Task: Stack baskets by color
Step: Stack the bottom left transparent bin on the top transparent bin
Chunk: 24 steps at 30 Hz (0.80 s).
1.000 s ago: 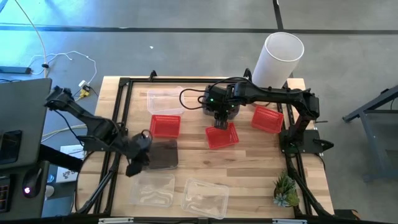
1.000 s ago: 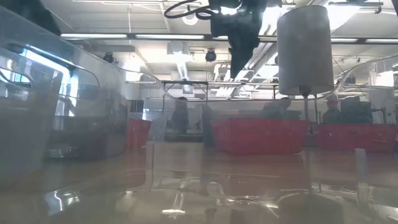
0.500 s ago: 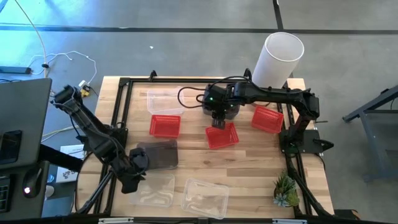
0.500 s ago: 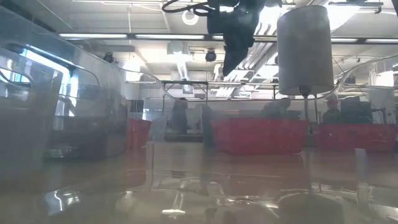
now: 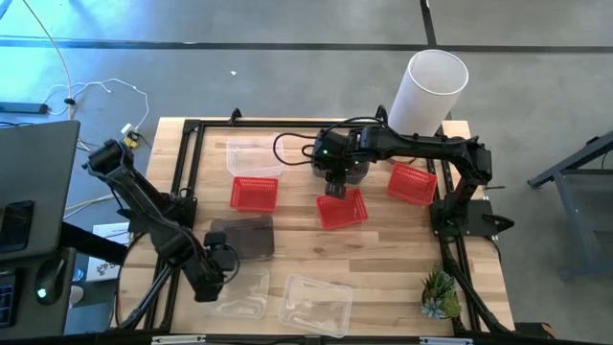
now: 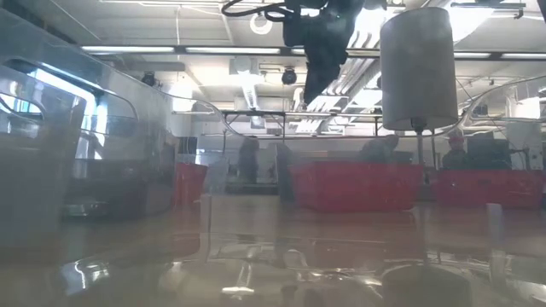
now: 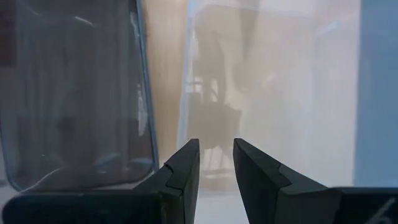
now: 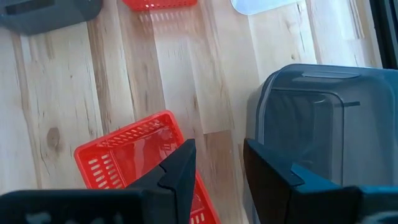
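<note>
Currently, by view:
High view: left gripper (image 5: 213, 278) sits at 7 o'clock of the table (image 5: 383, 259), between the grey basket (image 5: 247, 237) and a clear basket (image 5: 236, 293); right gripper (image 5: 335, 184) hangs just above the middle red basket (image 5: 342, 208).
Low view: red baskets (image 6: 357, 186) stand in a row.
Left wrist view: fingers (image 7: 183, 171) parted, grasping nothing; one clear wall lies left of both.
Right wrist view: fingers (image 8: 180, 171) parted, empty; the left one over the red rim (image 8: 124, 138).

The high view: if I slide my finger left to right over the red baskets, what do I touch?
Left red basket → middle red basket, with the right arm's fingers just above its far edge → right red basket.
</note>
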Tool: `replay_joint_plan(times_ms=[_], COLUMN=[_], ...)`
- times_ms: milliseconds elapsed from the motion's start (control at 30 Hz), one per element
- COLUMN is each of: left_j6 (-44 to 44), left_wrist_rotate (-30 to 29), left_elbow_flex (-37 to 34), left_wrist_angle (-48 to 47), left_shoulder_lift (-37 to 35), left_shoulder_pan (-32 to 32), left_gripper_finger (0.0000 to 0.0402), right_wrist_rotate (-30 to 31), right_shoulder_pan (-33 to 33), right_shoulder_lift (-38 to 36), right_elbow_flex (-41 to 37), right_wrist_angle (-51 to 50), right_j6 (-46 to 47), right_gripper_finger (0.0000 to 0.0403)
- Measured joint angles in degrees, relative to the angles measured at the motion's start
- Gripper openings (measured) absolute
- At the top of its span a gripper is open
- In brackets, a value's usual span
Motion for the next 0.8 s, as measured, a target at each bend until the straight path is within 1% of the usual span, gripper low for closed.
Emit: replay_joint_plan(times_ms=[233,633,800], left_j6=[0.0,0.0,-0.09], left_wrist_rotate=[-2.44,-2.99,-3.17], left_elbow_flex=[0.0,0.0,0.0], left_wrist_angle=[-0.01,-0.06,-0.04], left_shoulder_lift=[2.17,8.5,9.34], left_shoulder_pan=[0.0,0.13,0.13], left_gripper_finger=[0.0085,0.0085,0.0085], right_wrist_rotate=[-0.02,-0.02,-0.02], right_shoulder_pan=[0.0,0.0,-0.01], right_shoulder_lift=[0.0,0.02,0.02], right_elbow_flex=[0.0,0.0,0.0], right_wrist_angle=[0.0,-0.02,0.0], right_j6=[-0.54,-0.6,-0.61], right_gripper_finger=[0.0121,0.0121,0.0121])
